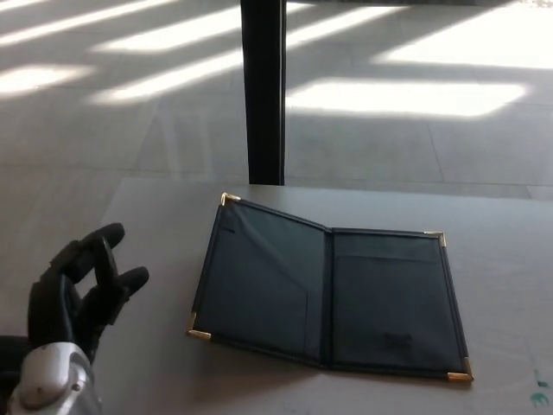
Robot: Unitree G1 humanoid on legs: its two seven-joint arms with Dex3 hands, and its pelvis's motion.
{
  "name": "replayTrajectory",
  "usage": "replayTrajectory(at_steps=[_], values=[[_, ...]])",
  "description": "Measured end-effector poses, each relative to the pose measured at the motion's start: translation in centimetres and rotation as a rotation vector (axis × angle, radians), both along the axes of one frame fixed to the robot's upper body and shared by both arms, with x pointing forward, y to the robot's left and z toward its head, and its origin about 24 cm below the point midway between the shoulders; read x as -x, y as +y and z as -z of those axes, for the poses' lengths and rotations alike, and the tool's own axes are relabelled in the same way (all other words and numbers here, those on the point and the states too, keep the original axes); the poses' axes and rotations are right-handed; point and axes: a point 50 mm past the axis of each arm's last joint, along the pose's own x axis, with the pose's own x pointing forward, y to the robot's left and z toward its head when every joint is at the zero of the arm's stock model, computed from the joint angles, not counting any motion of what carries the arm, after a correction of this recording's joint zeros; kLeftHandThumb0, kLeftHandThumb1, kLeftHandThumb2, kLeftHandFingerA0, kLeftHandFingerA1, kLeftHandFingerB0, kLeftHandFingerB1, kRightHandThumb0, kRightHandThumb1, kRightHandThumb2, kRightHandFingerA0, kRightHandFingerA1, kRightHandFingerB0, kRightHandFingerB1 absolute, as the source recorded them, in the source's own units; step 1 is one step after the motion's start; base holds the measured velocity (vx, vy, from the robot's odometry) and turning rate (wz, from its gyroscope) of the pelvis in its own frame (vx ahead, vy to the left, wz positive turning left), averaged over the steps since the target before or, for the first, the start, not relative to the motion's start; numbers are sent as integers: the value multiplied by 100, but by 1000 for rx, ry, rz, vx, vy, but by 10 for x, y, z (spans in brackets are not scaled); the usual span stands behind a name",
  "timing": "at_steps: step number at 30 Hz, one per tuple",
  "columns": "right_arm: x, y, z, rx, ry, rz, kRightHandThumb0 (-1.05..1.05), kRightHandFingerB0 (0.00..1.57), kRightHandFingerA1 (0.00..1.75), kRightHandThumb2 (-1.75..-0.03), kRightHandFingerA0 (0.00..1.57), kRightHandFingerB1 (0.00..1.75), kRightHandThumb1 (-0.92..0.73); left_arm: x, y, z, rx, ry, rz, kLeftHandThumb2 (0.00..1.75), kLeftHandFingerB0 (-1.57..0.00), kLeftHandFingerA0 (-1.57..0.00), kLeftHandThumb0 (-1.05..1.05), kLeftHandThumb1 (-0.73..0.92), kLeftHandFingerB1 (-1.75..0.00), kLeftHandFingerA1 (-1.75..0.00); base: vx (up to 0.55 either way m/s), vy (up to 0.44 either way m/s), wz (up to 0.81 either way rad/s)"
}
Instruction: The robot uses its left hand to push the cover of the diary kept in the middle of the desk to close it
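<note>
A dark diary (328, 294) with gold corner caps lies open in the middle of the pale desk (155, 216). Its right cover rests flat. Its left cover (259, 281) is raised a little off the desk, tilting up at its outer edge. My left hand (78, 290) hovers at the desk's left edge, well apart from the left cover, with its black fingers (108, 238) spread and nothing in them. My right hand does not show.
A black post (263, 91) stands just behind the desk's far edge, above the diary. Sunlit floor lies beyond. A small green mark (540, 389) sits at the desk's front right corner.
</note>
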Motion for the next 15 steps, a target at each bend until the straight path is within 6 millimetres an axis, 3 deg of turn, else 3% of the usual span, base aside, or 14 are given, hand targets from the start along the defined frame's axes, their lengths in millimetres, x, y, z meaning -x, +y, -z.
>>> replayTrajectory(at_steps=[6,12,13,15], values=[[0,0,1,-3,5,-5,-70,53,63,-67,68,45,-90,6,3,9,21,34,-24,71,-50,-58,-87,92,-48,-49,0,0,0],[-2,-1,-1,1,-1,-5,-70,56,65,-67,69,47,-89,13,-19,39,45,155,40,78,-47,-60,-85,92,-48,-53,0,0,0],[-3,-1,-1,2,-2,-6,-70,57,63,-66,69,46,-88,14,-22,42,45,168,47,77,-46,-52,-91,92,-48,-54,0,0,0],[-4,-1,-2,4,-4,-6,-70,57,63,-66,69,46,-88,16,-29,48,48,191,74,77,-46,-52,-91,92,-48,-54,0,0,0]])
